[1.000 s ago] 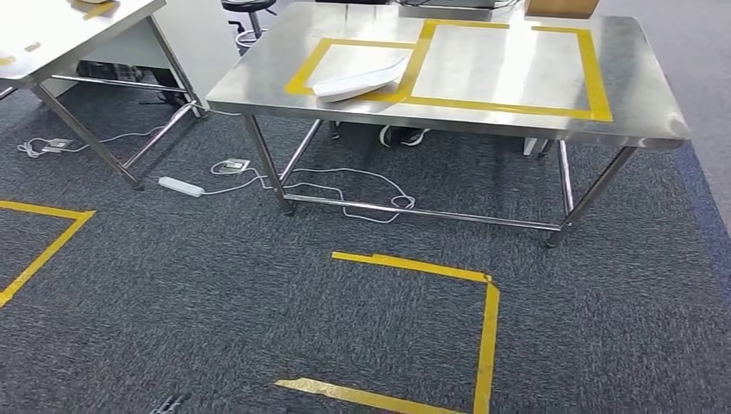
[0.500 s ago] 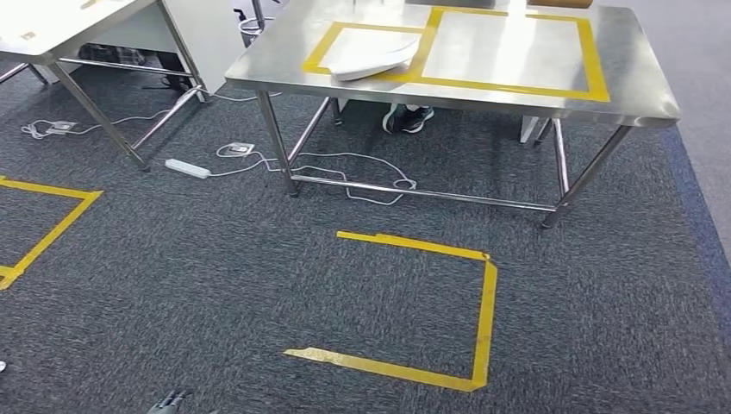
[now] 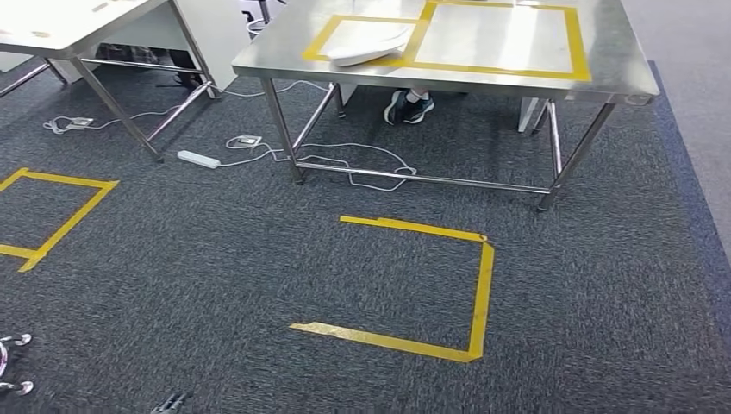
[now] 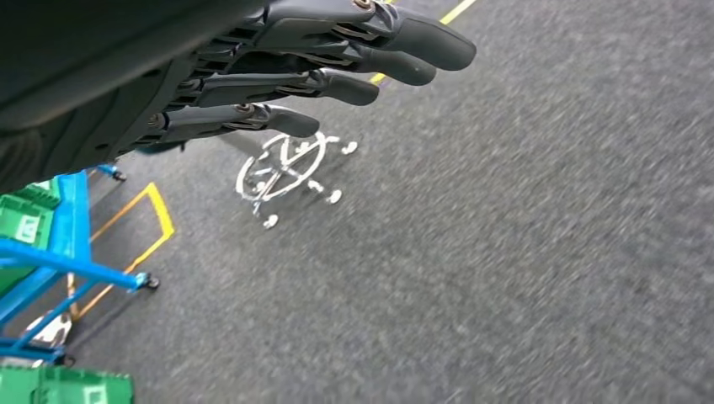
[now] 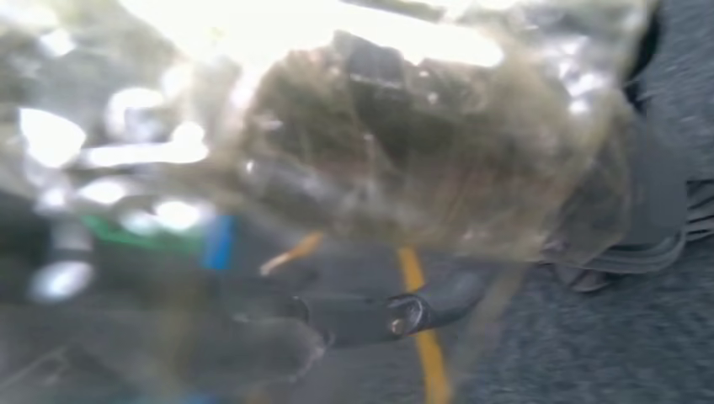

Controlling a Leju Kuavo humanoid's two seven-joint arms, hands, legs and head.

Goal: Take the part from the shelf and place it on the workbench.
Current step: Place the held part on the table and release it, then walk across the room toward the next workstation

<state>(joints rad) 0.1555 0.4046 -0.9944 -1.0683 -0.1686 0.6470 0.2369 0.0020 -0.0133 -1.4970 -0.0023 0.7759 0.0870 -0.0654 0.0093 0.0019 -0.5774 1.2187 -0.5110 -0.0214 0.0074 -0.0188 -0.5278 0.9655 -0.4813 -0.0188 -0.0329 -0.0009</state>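
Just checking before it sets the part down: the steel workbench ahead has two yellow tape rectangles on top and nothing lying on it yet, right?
Not quite. The workbench does carry two yellow tape rectangles, but it is not bare: the head view shows a white curved part already lying on the smaller rectangle, overlapping its tape edge.

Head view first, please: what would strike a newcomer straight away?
The steel workbench ahead, marked with yellow tape, carries a white part at its near left. An open yellow tape square lies on the dark carpet before it. The right hand holds a clear plastic-wrapped part.
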